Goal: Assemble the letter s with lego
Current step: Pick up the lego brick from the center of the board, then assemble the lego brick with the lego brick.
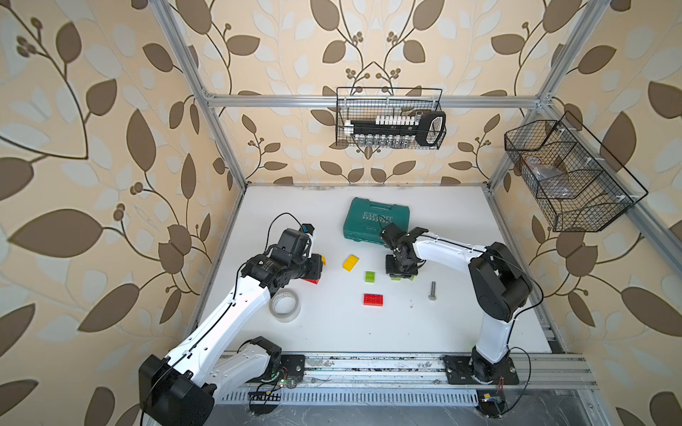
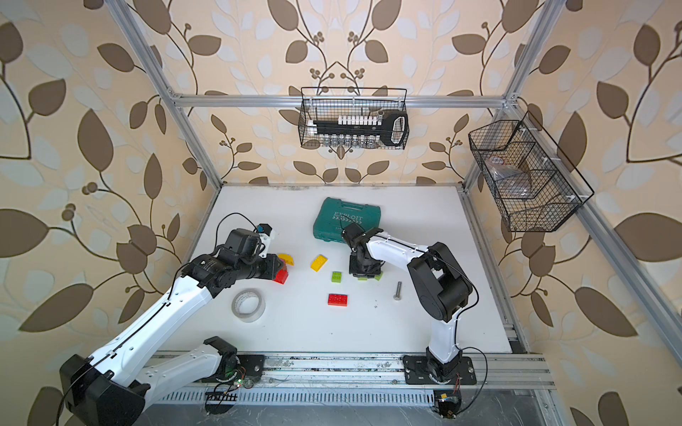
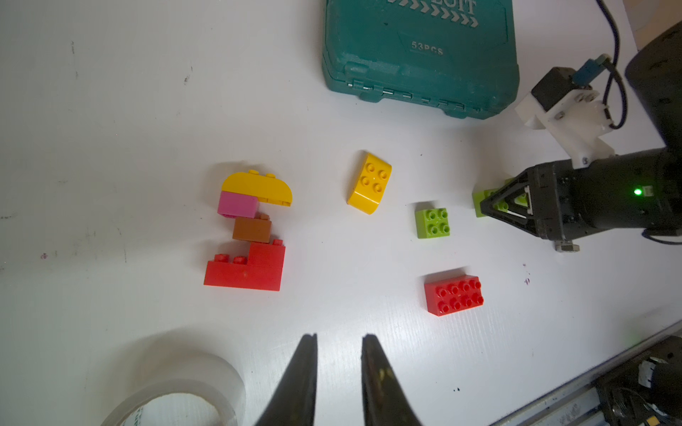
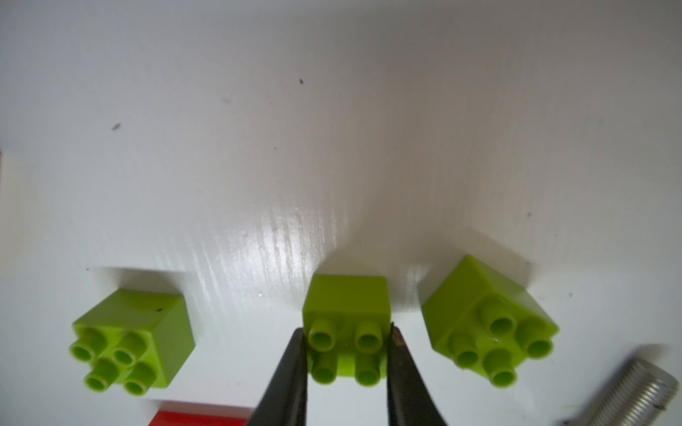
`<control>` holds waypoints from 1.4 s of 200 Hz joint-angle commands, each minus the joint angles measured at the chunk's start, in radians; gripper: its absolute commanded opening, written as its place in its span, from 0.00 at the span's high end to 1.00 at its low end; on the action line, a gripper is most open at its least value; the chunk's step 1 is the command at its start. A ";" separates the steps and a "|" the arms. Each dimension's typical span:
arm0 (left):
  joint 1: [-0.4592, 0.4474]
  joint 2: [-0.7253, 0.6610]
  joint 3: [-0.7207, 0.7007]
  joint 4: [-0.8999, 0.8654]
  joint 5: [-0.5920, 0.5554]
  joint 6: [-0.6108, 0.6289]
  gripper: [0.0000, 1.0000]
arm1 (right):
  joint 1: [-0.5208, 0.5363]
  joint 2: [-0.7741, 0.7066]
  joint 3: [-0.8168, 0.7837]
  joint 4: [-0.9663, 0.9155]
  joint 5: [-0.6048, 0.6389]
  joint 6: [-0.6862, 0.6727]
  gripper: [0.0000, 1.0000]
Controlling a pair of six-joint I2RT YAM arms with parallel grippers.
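Currently the right claw (image 4: 348,333) is closed on the middle green brick (image 4: 347,298), with one finger against each side wall at stud height. The brick rests on the desk (image 1: 332,332) with its studs up. A second green brick (image 4: 133,343) stands apart from it toward the left arm. A third green brick (image 4: 491,324), turned at an angle, stands just beside it toward the bolt (image 1: 432,290). Narrow strips of bare desk separate all three. The left claw (image 3: 339,337) is drawn in to a narrow gap and holds nothing; it hangs over the desk near the tape roll (image 1: 284,305). The part-built stack (image 3: 251,236) of red, brown, pink and yellow bricks lies flat on the desk, mostly hidden beneath the left wrist in both top views. A loose yellow brick (image 3: 369,183) lies between the stack and the green group, and a loose red brick lies in front of the green group, each well apart from its neighbours. The teal case (image 1: 376,219) lies behind the right claw, toward the far edge. The widest bare surface runs from the loose red brick to the front rail (image 1: 369,363).
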 commanded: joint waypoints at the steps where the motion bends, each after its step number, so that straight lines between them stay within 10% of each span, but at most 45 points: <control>1: 0.014 -0.030 -0.006 -0.002 -0.019 -0.005 0.75 | 0.033 -0.053 0.023 -0.068 0.037 0.036 0.82; 111: 0.014 -0.073 -0.013 -0.015 -0.113 -0.025 0.75 | 0.319 -0.103 0.108 -0.265 0.139 0.545 0.87; 280: 0.015 -0.080 -0.015 -0.021 -0.121 -0.023 0.71 | 0.346 -0.054 0.046 -0.117 0.023 0.550 0.94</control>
